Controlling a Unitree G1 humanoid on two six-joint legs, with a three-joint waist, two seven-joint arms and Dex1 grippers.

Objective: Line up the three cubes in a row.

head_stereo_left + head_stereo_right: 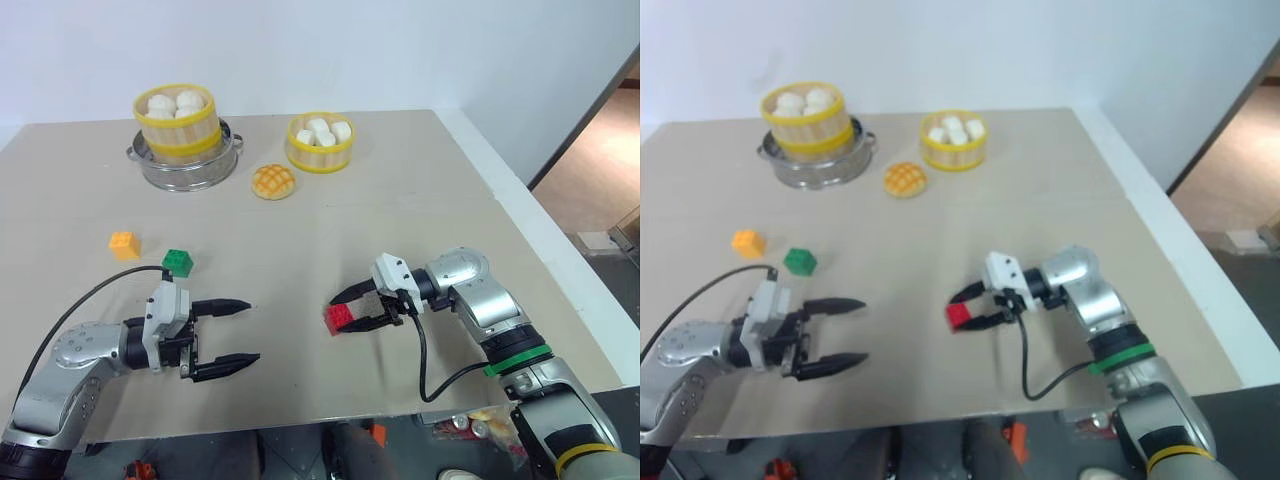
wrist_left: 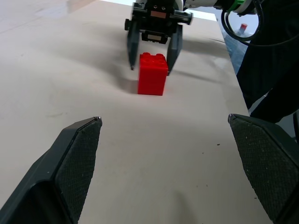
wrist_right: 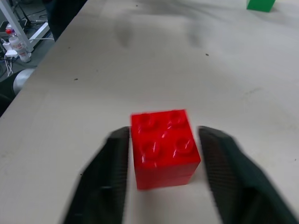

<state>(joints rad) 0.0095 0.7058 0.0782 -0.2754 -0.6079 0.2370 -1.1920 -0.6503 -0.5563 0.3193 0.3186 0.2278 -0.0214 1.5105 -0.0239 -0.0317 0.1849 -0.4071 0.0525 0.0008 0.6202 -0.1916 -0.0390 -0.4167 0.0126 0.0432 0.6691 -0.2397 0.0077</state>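
Observation:
The red cube (image 1: 341, 317) stands on the tan table (image 1: 400, 200), right of centre near the front. My right gripper (image 1: 338, 315) reaches in from the right and is closing on the cube, one black finger at each side. In the right wrist view the red cube (image 3: 164, 147) sits studs-up between the two pads. The green cube (image 1: 179, 262) and the orange-yellow cube (image 1: 124, 244) lie close together at the left. My left gripper (image 1: 254, 330) is open and empty just in front of the green cube, pointing right toward the red cube (image 2: 152, 73).
At the back left a bamboo steamer of white buns (image 1: 177, 122) sits on a metal pot (image 1: 185, 172). A second steamer (image 1: 320, 142) stands at the back centre, with a golden criss-crossed bun (image 1: 273, 181) between them. The table's right edge (image 1: 545, 240) runs close to my right arm.

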